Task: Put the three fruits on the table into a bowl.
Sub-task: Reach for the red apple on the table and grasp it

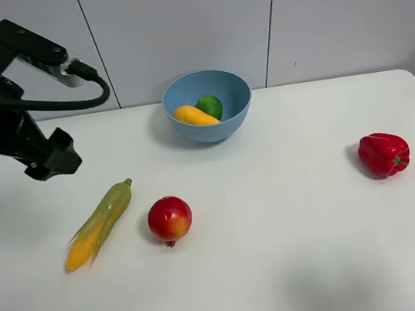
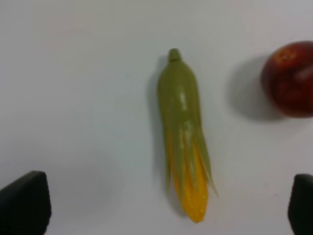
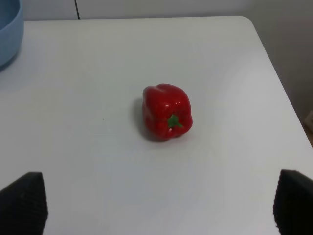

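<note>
Pale panelled wall [image 1: 180, 26], dark vertical seams [image 1: 270, 21]

A mango [image 1: 194, 115] and a lime [image 1: 210, 106] are pictured touching, side by side, in a bowl [image 1: 228, 125] set at the back of the counter [image 1: 300, 251]. Nearer the front, a corn cob [image 1: 100, 223] is laid just left of a round fruit [image 1: 170, 219], with a pepper [image 1: 383, 153] well apart at right.

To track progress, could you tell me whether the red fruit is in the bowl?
No, the red fruit lies on the table beside the corn.
</note>
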Available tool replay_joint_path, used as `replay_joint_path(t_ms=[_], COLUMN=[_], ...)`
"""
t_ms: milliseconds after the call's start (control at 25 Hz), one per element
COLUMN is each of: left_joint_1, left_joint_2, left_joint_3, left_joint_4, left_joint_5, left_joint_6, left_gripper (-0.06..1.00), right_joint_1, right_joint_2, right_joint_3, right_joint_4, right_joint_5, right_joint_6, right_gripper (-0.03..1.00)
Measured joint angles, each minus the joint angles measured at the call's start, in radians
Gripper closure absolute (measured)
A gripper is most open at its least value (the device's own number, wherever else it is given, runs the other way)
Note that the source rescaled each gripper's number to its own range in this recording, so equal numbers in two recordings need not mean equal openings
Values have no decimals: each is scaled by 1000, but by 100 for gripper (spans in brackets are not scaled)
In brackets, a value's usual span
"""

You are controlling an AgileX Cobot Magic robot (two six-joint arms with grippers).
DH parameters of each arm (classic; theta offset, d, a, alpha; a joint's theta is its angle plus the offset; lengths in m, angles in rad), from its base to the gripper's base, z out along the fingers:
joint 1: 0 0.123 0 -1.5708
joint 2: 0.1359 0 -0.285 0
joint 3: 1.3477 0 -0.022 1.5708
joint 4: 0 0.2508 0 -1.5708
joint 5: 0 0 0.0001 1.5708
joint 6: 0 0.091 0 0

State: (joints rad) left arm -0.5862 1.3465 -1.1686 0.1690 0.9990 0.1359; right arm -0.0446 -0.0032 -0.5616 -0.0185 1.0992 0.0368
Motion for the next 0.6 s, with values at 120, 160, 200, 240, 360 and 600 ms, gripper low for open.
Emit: replay_joint_path(t_ms=[120, 160, 200, 240, 360, 600], left_joint_1=[-44, -58, -75, -88, -127, -145], left_joint_2=[58, 75, 91, 104, 147, 229], left_joint_3=[-12, -12, -13, -13, -14, -15], left_joint_4=[-8, -11, -17, -28, -73, -98], left_joint_5=[1, 0, 0, 0, -13, -120], left_joint_6=[-1, -8, -17, -27, -52, -70], left_gripper=[-6, -6, -6, -6, -6, -6], right_joint_1=[0, 0, 0, 0, 0, 0], right_joint_2=[0, 0, 0, 0, 0, 0], right_joint_3=[0, 0, 0, 0, 0, 0], right_joint_4=[0, 0, 0, 0, 0, 0], right_joint_5=[0, 0, 0, 0, 0, 0], right_joint_6=[0, 0, 0, 0, 0, 0], right_gripper=[12, 12, 12, 12, 12, 12])
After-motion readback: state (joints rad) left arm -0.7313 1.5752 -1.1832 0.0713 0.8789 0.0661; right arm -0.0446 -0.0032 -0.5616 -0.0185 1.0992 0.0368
